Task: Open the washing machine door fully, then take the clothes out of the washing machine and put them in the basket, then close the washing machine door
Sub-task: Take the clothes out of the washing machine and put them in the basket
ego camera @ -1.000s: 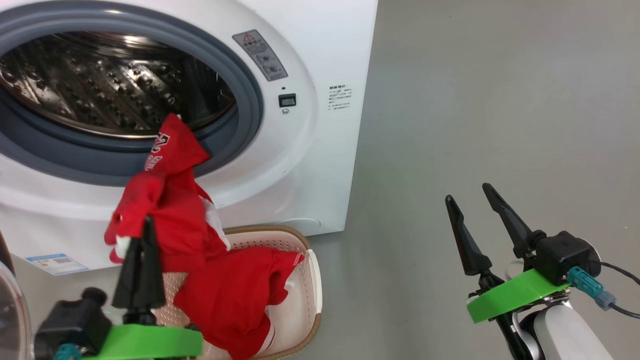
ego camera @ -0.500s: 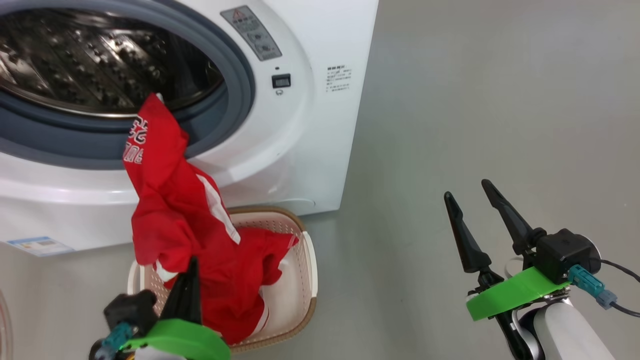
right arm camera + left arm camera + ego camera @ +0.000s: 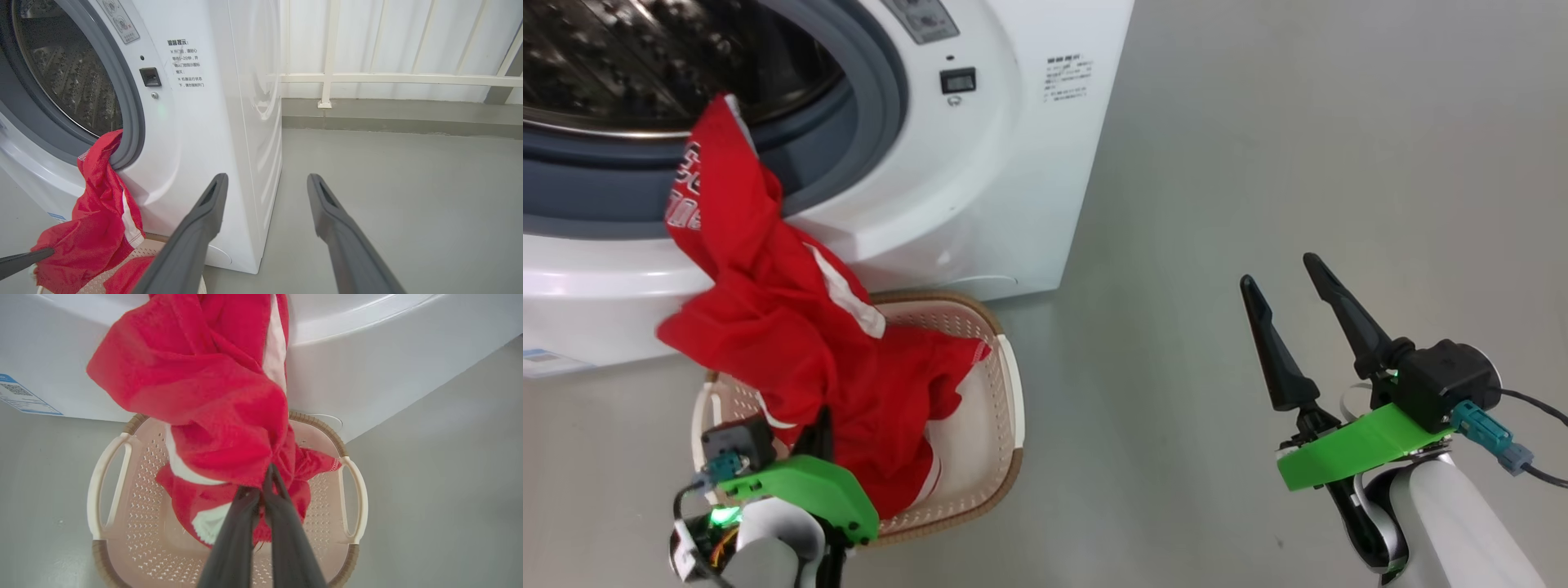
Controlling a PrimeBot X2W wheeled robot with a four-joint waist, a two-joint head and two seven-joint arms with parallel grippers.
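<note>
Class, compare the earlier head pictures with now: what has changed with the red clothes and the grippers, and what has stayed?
The left gripper, shut on the clothes, has carried its pinch of cloth down towards the basket; the head camera has shifted as well. The clothes' top end still hangs on the gasket of the washing machine. The right gripper stays open over the floor.

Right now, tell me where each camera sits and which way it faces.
Head: up high, facing down at washer, basket, left gripper, right gripper.
Left wrist: on left arm, facing down into basket; shut fingers pinch clothes.
Right wrist: on right arm, facing washer and floor; open fingers.
Shared: all three see clothes and washer.
</note>
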